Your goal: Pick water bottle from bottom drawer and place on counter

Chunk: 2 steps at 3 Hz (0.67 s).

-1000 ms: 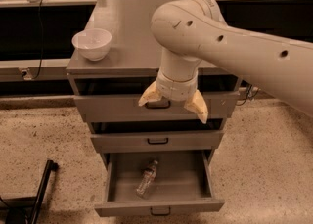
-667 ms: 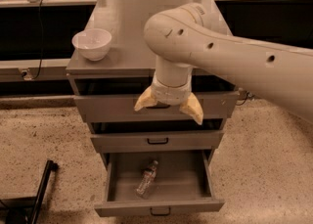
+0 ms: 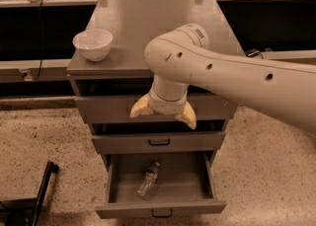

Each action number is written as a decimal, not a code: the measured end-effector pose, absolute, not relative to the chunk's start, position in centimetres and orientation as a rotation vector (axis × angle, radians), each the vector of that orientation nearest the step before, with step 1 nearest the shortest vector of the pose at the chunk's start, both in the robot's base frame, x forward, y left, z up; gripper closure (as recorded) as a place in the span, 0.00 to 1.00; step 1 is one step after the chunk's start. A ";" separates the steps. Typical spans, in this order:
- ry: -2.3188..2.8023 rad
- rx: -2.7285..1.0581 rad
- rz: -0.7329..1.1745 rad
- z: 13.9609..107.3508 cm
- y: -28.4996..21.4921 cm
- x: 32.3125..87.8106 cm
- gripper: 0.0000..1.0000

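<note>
The water bottle [image 3: 148, 180] is small and clear and lies on its side in the open bottom drawer [image 3: 160, 205], cap toward the back. My gripper [image 3: 163, 114] hangs on the white arm in front of the top drawer, well above the bottle. Its two tan fingers [image 3: 139, 107] are spread wide and hold nothing. The counter [image 3: 158, 27] is the grey top of the cabinet, behind and above the gripper.
A white bowl [image 3: 93, 44] stands on the counter's front left corner. The middle drawer [image 3: 159, 142] is pulled out slightly below the gripper. A black leg [image 3: 42, 193] leans on the speckled floor at lower left. A long pale ledge [image 3: 34, 64] runs behind the cabinet.
The arm has swung left and slightly down in front of the top drawer. The fingers stay spread. The bottle, bowl and drawers have not moved.
</note>
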<state>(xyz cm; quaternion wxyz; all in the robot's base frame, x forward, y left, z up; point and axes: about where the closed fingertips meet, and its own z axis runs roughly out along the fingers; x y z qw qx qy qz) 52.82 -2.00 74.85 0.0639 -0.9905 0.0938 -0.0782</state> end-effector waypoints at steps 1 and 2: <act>0.283 -2.991 -0.236 74.8 -2.0 52.8 0.00; 0.293 -2.980 -0.163 72.6 -0.8 53.2 0.00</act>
